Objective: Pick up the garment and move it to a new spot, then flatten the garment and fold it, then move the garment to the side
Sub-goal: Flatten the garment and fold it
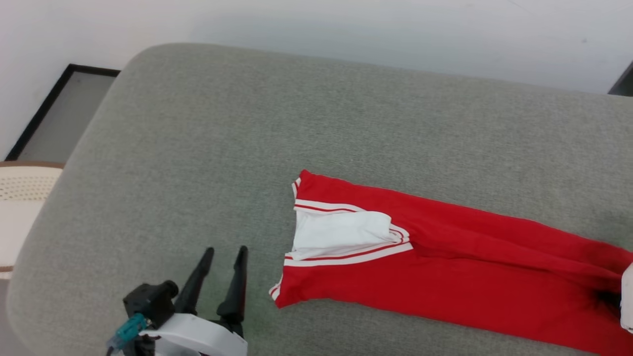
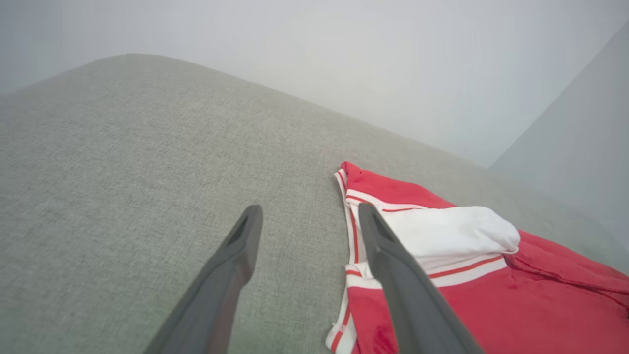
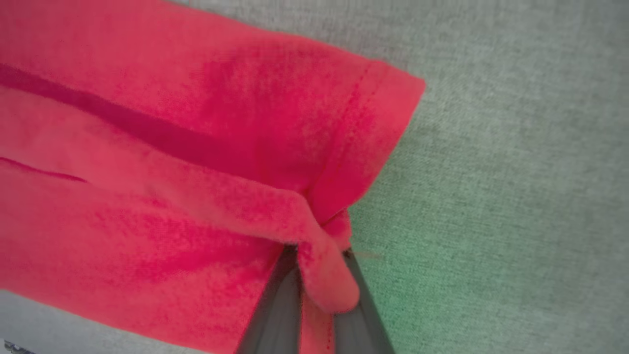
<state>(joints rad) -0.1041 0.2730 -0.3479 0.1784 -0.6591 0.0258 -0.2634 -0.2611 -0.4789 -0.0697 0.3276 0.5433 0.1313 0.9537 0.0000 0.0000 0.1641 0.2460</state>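
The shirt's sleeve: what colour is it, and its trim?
The sleeve is white, its trim white with red stripes; best in the head view.

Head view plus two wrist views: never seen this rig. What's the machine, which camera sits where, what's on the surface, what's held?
It is a wheeled robot with two arms, each ending in a gripper with two long dark fingers. The wide picture comes from a camera on its head, looking down at a grey padded surface. On it lies a red garment with a white sleeve and striped trim, stretched out in a long strip. The other two pictures come from cameras on the wrists, each looking along that gripper's fingers. The left gripper is open and empty, beside the garment's sleeve end. The right gripper is shut on a bunched fold of red cloth near a stitched hem.
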